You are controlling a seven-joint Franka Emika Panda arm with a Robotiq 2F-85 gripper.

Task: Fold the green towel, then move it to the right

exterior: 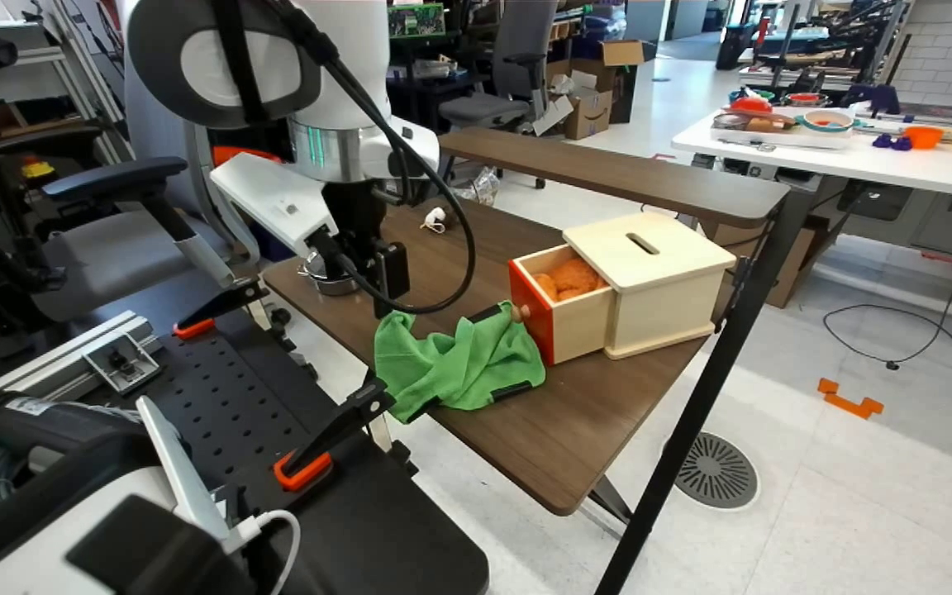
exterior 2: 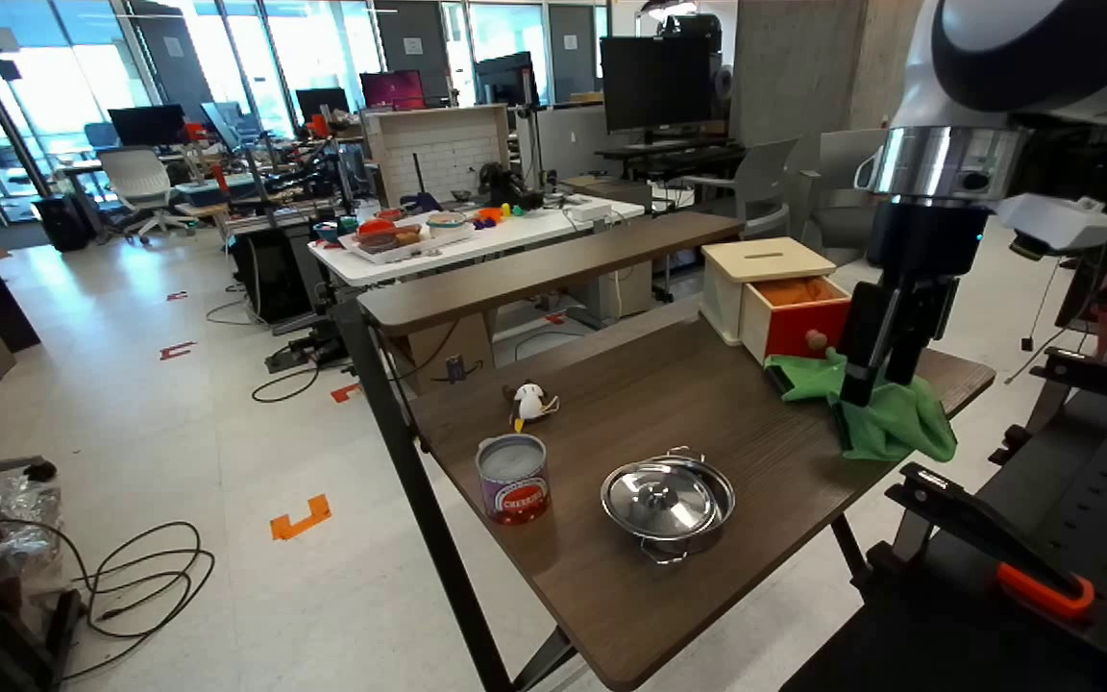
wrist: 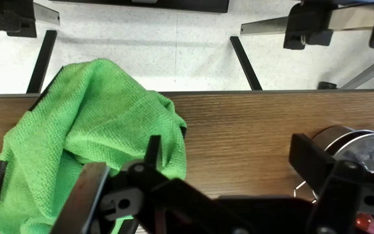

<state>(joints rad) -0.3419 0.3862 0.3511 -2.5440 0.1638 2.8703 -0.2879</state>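
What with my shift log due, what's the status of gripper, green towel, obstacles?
Gripper open at the green towel, contact unclear. Towel rumpled, hanging partly off the table. Open red-fronted drawer close beside it, possible snag.

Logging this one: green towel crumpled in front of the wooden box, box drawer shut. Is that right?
The drawer isn't shut: both exterior views show it standing partway out. The green towel does lie crumpled in front of the wooden box.

Bright windows (exterior 2: 318, 48), pale floor (exterior 2: 256, 442)
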